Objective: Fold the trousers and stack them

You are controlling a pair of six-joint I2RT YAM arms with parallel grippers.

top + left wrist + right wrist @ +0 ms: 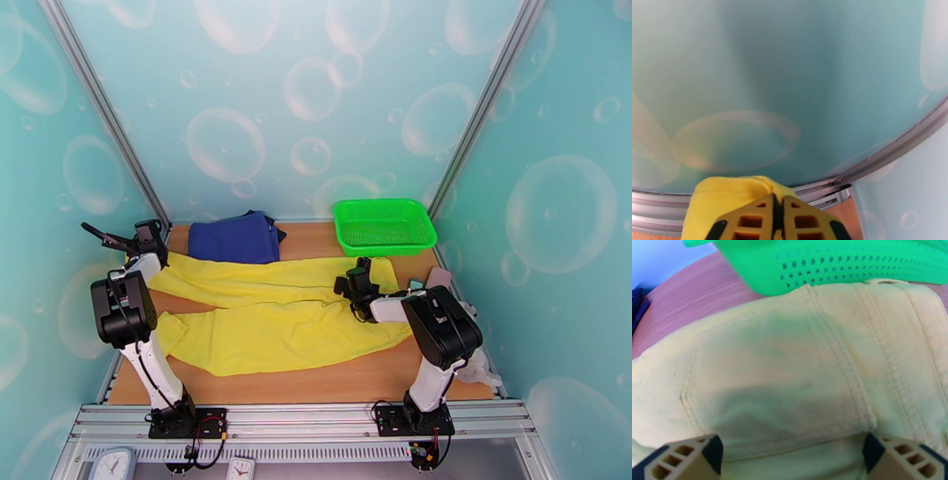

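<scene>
The yellow trousers lie spread across the wooden table, legs pointing left and waist to the right. My left gripper is at the far left edge, by the end of the upper leg. In the left wrist view its fingers stand almost together on a bunched hem of the trousers, facing the teal wall. My right gripper hovers over the waist. In the right wrist view it is wide open above the seat seams of the trousers, holding nothing.
A green perforated basket stands at the back right, just past the waist. A folded navy blue garment lies at the back left. Small pinkish items lie by the right arm. Aluminium frame posts and teal walls enclose the table.
</scene>
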